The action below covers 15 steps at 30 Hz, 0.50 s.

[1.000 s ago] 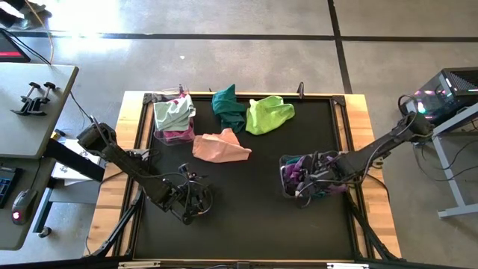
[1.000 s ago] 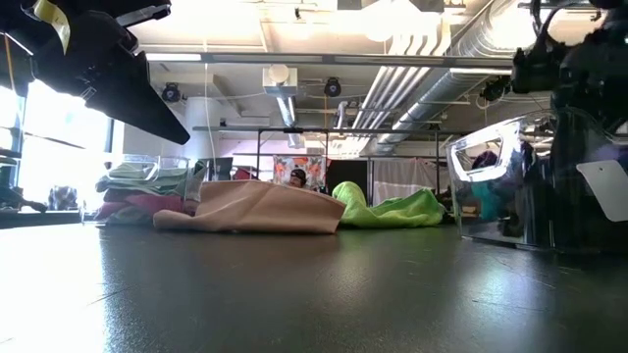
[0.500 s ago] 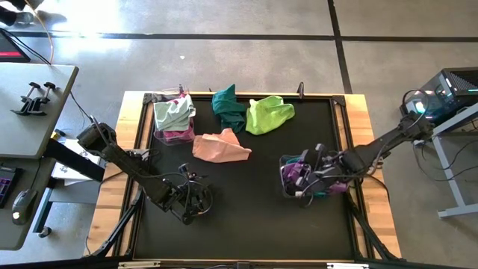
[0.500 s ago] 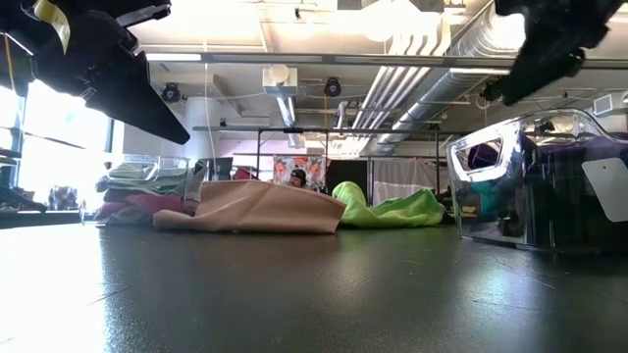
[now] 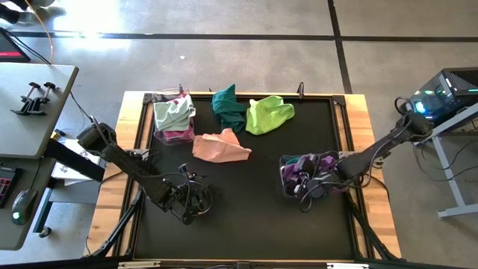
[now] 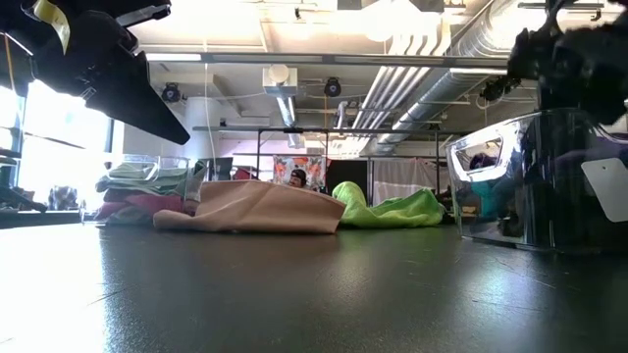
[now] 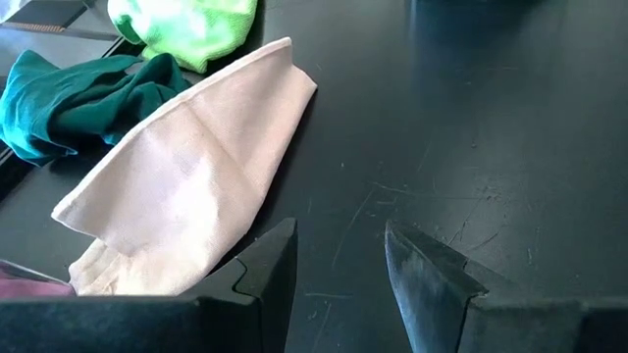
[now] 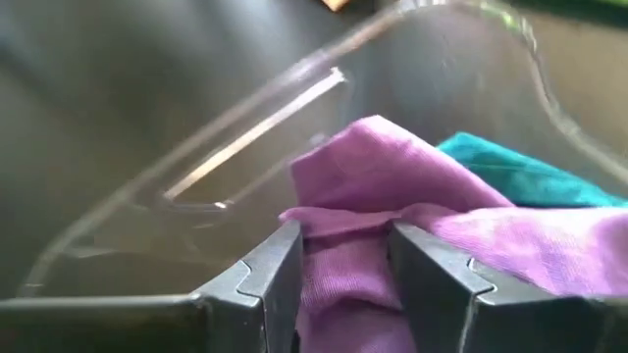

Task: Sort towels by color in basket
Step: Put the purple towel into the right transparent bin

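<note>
Right wrist view: right gripper (image 8: 343, 257) sits in the clear bin (image 5: 299, 161), its jaws clenched on a fold of purple towel (image 8: 392, 186) beside a teal one (image 8: 520, 176).
Out on the black surface (image 5: 246, 209) lie the peach towel (image 5: 220, 146), lime towel (image 5: 269, 113) and dark teal towel (image 5: 228, 106); another bin (image 5: 173, 116) holds mint over magenta. Left gripper (image 7: 339, 260) hovers near the peach towel, jaws parted and holding nothing.

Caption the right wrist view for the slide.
Right tool pinching a purple soft cloth inside the clear plastic bin, teal cloth beside it.
</note>
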Each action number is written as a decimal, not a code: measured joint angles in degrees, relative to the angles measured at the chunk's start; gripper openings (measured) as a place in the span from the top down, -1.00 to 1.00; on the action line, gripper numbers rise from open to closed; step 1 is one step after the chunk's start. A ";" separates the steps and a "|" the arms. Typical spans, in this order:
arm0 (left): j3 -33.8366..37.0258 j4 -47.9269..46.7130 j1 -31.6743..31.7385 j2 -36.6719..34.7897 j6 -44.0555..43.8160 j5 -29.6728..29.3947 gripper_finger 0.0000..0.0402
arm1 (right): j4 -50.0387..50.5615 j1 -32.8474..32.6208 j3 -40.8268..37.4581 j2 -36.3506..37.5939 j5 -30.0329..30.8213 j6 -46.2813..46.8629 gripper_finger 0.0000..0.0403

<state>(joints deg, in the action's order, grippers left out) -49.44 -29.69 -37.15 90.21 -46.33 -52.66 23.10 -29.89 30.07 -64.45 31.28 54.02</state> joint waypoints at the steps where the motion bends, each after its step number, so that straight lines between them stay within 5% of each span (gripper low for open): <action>1: -0.01 0.00 0.00 0.00 0.00 0.00 0.29 | -0.61 0.14 -0.76 0.00 0.27 0.54 0.26; 9: -0.01 0.02 0.00 0.00 -0.02 0.01 0.29 | 3.21 1.03 4.22 0.00 0.69 -2.12 0.26; 15: -0.01 0.00 0.00 0.00 -0.02 0.02 0.29 | 22.77 0.98 17.07 0.00 -3.52 -0.17 0.26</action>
<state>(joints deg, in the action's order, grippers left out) -49.45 -29.69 -37.15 90.21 -46.35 -52.64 45.87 -28.91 47.14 -64.45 27.76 53.85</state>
